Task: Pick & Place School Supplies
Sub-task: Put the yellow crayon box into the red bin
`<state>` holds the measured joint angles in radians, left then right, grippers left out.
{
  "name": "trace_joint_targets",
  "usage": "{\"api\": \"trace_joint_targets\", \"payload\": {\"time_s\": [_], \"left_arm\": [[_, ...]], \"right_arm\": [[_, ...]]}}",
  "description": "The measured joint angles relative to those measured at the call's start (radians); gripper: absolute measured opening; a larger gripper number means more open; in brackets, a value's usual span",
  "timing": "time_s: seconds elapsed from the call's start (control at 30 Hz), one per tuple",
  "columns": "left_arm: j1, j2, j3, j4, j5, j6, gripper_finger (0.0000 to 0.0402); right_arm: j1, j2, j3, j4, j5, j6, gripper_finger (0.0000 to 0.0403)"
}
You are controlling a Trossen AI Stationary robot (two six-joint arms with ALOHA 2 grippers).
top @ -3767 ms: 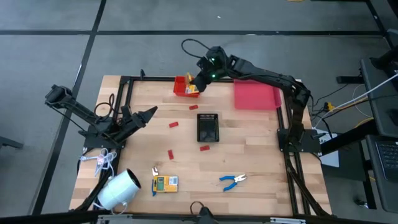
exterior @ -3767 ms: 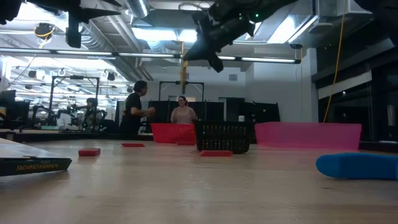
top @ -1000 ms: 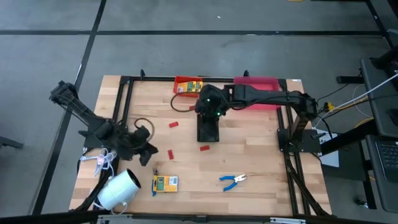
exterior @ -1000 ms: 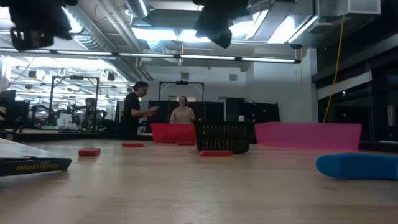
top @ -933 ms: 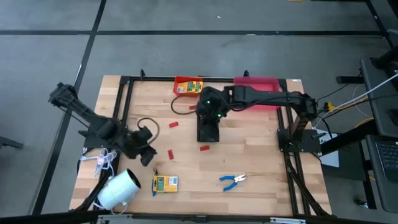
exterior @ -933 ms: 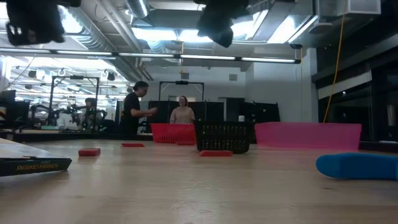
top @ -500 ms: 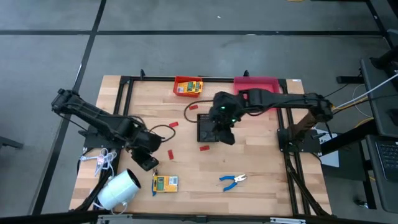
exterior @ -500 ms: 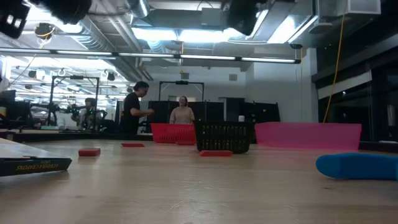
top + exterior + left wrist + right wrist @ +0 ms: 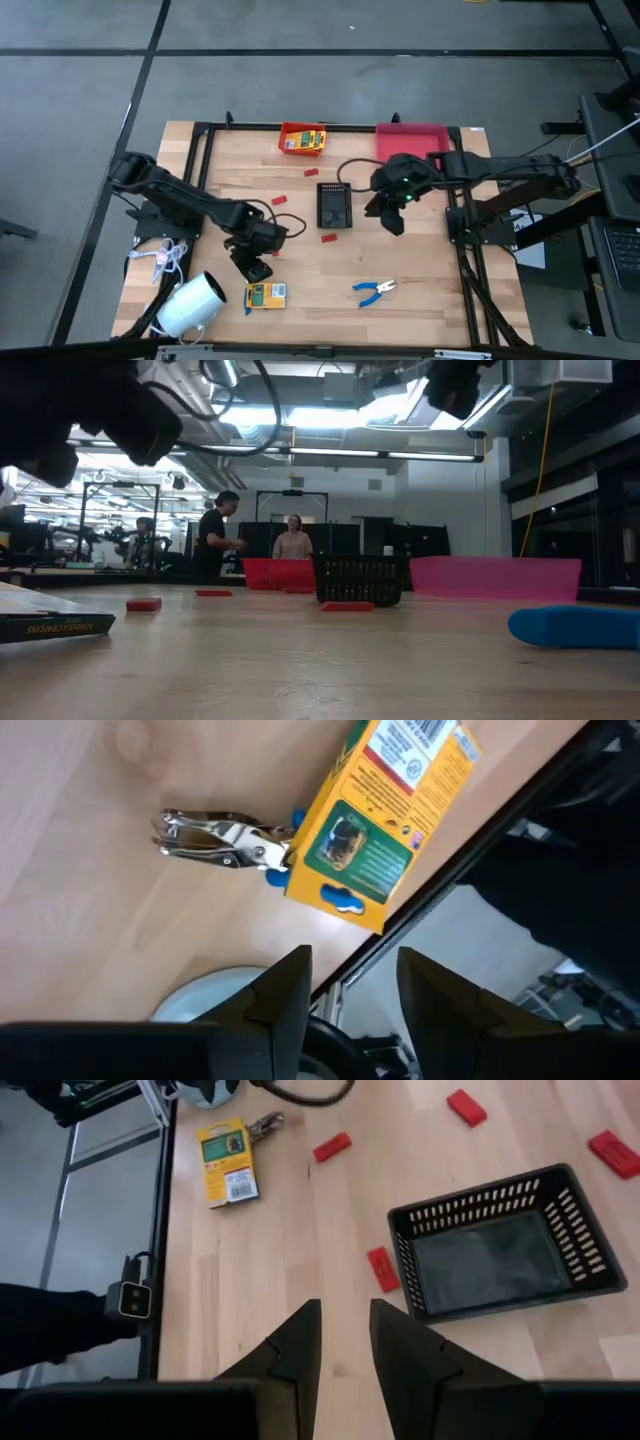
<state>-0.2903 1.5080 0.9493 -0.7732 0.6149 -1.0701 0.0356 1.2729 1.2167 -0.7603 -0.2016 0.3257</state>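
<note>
A yellow-and-green box (image 9: 266,294) lies flat near the table's front edge. Small pliers (image 9: 215,835) lie beside it with their blue handles (image 9: 343,901) tucked under it. My left gripper (image 9: 256,267) hovers open just above and beyond the box, tipped downward, nothing between its fingers (image 9: 283,990). My right gripper (image 9: 392,217) hangs open in the air right of the black basket (image 9: 334,205), holding nothing. A second pair of blue-handled pliers (image 9: 375,290) lies at the front centre. Red pieces (image 9: 279,199) (image 9: 328,237) lie scattered on the wood. Two more yellow boxes sit in the red bin (image 9: 292,141).
A big white roll (image 9: 190,305) and a white cord bundle (image 9: 165,260) sit at the front left corner, close to my left arm. A pink tray (image 9: 410,140) stands at the back right. People stand in the room beyond the table (image 9: 215,535).
My left gripper has reached toward the table's near edge, sunk, and tipped down over the yellow-and-green box. My right gripper has gone from the red bin toward the table's right edge and nearer, staying high. Nothing on the table has moved.
</note>
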Motion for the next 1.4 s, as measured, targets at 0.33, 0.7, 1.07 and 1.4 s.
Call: {"api": "trace_joint_targets", "payload": {"time_s": [0.33,0.7,1.07,1.4], "left_arm": [[-0.004,0.022,-0.077,0.090,0.000,-0.019,0.0151],[-0.042,0.015,-0.184,0.308,0.008,-0.119,0.0151],[-0.071,0.015,-0.208,0.351,-0.012,-0.142,0.0150],[-0.067,0.014,-0.208,0.344,-0.064,-0.185,0.0150]], "right_arm": [[0.033,-0.049,-0.003,-0.021,0.056,0.028,0.0091],[0.063,-0.058,-0.003,-0.047,0.074,0.057,0.0091],[0.071,-0.058,-0.003,-0.049,0.090,0.082,0.0091],[0.086,-0.058,-0.003,-0.048,0.103,0.091,0.0091]]}}
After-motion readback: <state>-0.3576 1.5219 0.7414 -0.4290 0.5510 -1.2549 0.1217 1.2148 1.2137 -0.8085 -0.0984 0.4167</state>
